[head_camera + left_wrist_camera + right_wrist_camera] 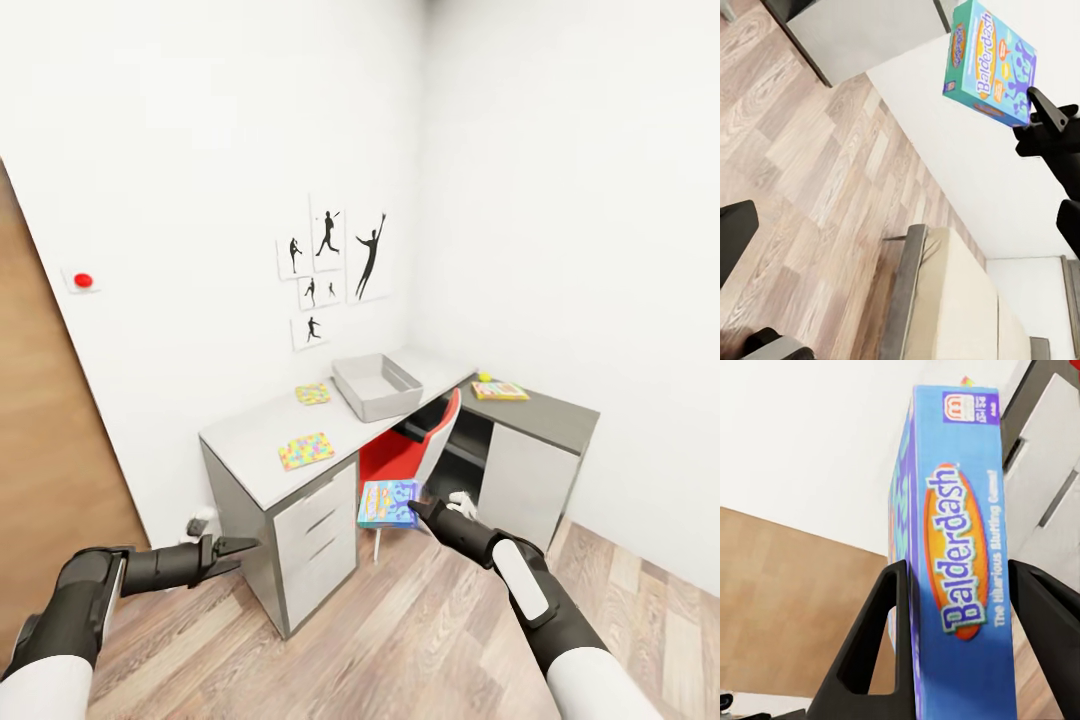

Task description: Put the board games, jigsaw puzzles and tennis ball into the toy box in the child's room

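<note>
Between the right gripper's point(960, 622) fingers, the blue board game point(952, 570) sits clamped.

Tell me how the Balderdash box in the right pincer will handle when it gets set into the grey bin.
The Balderdash box looks stiff: its edges stay straight between the right pincer fingers. Thin and flat, it probably weighs little. Its glossy print may be slippery, so it could slide in the grip. Dropped on edge into the toy box, it would likely tip flat.

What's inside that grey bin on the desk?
The toy box looks empty from the head view: only bare grey floor and inner walls show. Its near wall hides a strip of the floor, so something flat lying there cannot be ruled out.
</note>
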